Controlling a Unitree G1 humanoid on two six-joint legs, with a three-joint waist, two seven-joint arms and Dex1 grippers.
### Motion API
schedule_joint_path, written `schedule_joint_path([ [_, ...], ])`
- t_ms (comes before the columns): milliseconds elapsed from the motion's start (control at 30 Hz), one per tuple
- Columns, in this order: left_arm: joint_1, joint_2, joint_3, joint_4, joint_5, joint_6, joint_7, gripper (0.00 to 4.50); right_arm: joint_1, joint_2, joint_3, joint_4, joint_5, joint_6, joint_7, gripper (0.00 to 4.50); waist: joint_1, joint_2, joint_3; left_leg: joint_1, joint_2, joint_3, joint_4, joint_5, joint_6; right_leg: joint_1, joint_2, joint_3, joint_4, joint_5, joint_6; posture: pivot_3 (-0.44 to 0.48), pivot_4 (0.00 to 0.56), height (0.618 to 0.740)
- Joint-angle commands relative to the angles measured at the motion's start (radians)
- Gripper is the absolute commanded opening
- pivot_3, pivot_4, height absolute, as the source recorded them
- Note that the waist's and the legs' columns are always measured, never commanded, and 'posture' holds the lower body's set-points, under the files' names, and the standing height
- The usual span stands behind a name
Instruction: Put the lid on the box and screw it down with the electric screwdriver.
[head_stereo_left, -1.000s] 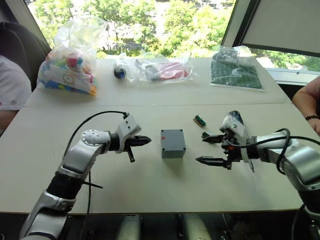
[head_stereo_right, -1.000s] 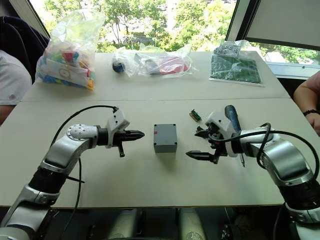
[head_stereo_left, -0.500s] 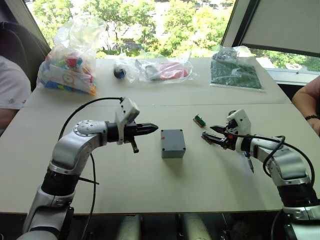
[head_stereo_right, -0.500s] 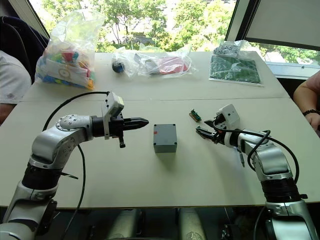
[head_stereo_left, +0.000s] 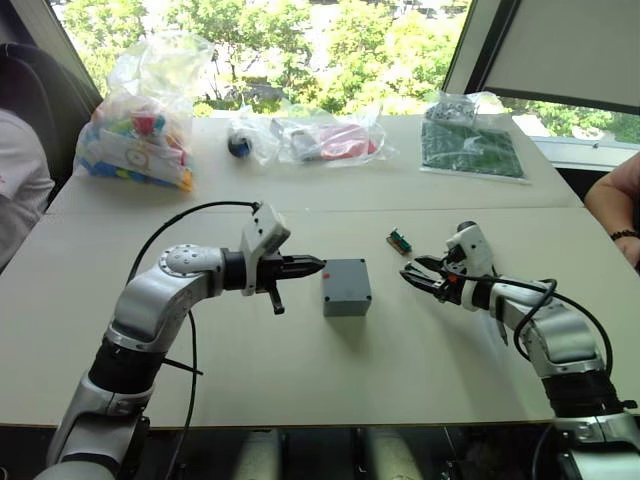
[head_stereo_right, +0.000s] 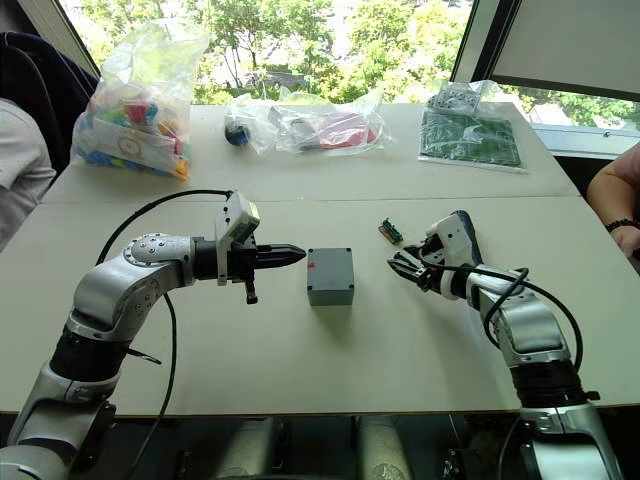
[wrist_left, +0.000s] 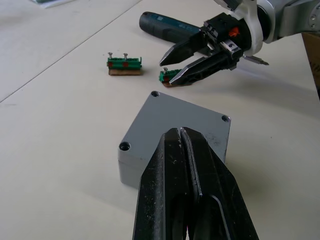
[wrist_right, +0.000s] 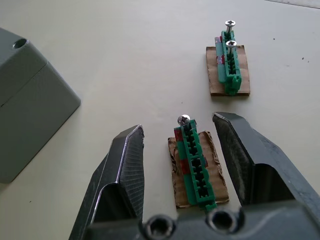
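The lid (wrist_left: 186, 125) already sits on the box (head_stereo_left: 346, 287) at mid-table, with the left gripper (head_stereo_left: 312, 265), pressed together, just beside it. The right gripper (wrist_right: 182, 145) is spread around a green screw holder (wrist_right: 196, 167); it should centre on the strip and close gently, keeping the screw (wrist_right: 184, 119) upright. The electric screwdriver (wrist_left: 170, 27) lies behind it.

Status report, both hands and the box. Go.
Left hand shut, tips at the box, lid already on. Right hand open around a green connector block. Electric screwdriver lying behind it, untouched.
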Motion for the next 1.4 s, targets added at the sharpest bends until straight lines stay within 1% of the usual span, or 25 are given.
schedule_joint_path([
  [33,0.009,0.006,0.005,-0.046,-0.009,-0.017,0.004,0.00,-0.025,0.003,-0.011,0.000,-0.011,-0.031,0.002,2.36,0.000,0.000,0.000,0.000,0.000,0.000,0.000,0.000,0.000,0.000,0.000,0.000,0.000,0.000,0.000,0.000,0.150,0.740],
  [67,0.012,0.007,0.004,-0.047,-0.008,-0.018,0.005,0.00,-0.027,0.004,-0.012,0.004,-0.012,-0.034,0.002,2.36,-0.001,0.000,0.000,0.000,0.000,0.000,0.000,0.000,0.000,0.000,0.000,0.000,0.000,0.000,0.000,0.000,0.150,0.740],
  [133,0.017,0.011,0.002,-0.048,-0.003,-0.022,0.004,0.00,-0.033,0.008,-0.012,0.010,-0.014,-0.040,0.002,1.86,0.000,0.000,0.000,0.000,0.000,0.000,0.000,0.000,0.000,0.000,0.000,0.000,0.000,0.000,0.000,0.000,0.150,0.740],
  [200,0.021,0.016,-0.005,-0.045,0.008,-0.031,0.005,0.00,-0.039,0.014,-0.011,0.017,-0.020,-0.045,-0.002,1.24,-0.001,0.000,0.000,0.000,0.000,0.000,0.000,0.000,0.000,0.000,0.000,0.000,0.000,0.000,0.000,0.000,0.150,0.740],
  [233,0.021,0.017,-0.006,-0.045,0.010,-0.033,0.006,0.00,-0.041,0.016,-0.010,0.019,-0.022,-0.047,-0.003,0.72,-0.001,0.000,0.000,0.000,0.000,0.000,0.000,0.000,0.000,0.000,0.000,0.000,0.000,0.000,0.000,0.000,0.150,0.740],
  [300,0.023,0.017,-0.007,-0.046,0.008,-0.033,0.009,0.00,-0.042,0.021,-0.009,0.020,-0.024,-0.045,-0.003,0.07,0.000,0.000,0.000,0.000,0.000,0.000,0.000,0.000,0.000,0.000,0.000,0.000,0.000,0.000,0.000,0.000,0.150,0.740],
  [500,0.028,0.018,-0.005,-0.050,0.005,-0.033,0.013,0.00,-0.040,0.022,-0.003,0.018,-0.031,-0.048,0.004,0.07,0.000,0.000,0.000,0.000,0.000,0.000,0.000,0.000,0.000,0.000,0.000,0.000,0.000,0.000,0.000,0.000,0.150,0.740],
  [733,0.030,0.021,-0.003,-0.042,0.004,-0.039,0.013,0.00,-0.054,0.015,-0.029,-0.009,-0.015,-0.033,0.006,0.07,0.000,0.000,0.000,0.000,0.000,0.000,0.000,0.000,0.000,0.000,0.000,0.000,0.000,0.000,0.000,0.000,0.150,0.740],
  [933,0.023,0.021,0.006,-0.024,-0.002,-0.045,0.008,0.00,-0.088,-0.012,-0.069,-0.078,0.018,0.007,0.011,0.07,-0.001,0.000,0.000,0.000,0.000,0.000,0.000,0.000,0.000,0.000,0.000,0.000,0.000,0.000,0.000,0.000,0.150,0.740],
  [1067,0.018,0.025,0.012,-0.011,-0.003,-0.051,0.002,0.00,-0.127,-0.002,-0.082,-0.129,0.058,0.052,0.011,0.07,-0.001,0.000,0.000,0.000,0.000,0.000,0.000,0.000,0.000,0.000,0.000,0.000,0.000,0.000,0.000,0.000,0.150,0.740],
  [1233,0.023,0.052,0.029,-0.008,-0.014,-0.052,-0.018,0.00,-0.139,0.021,-0.054,-0.248,0.175,0.161,0.059,0.07,-0.002,0.000,0.000,0.000,0.000,0.000,0.000,0.000,0.000,0.000,0.000,0.000,0.000,0.000,0.000,0.000,0.150,0.740],
  [1400,0.054,0.103,0.044,-0.028,-0.035,-0.037,-0.052,0.00,-0.133,0.050,-0.009,-0.281,0.182,0.183,0.046,0.07,-0.001,0.000,0.000,0.000,0.000,0.000,-0.001,0.000,0.000,0.000,0.000,0.000,0.000,0.000,0.000,0.000,0.150,0.740],
])
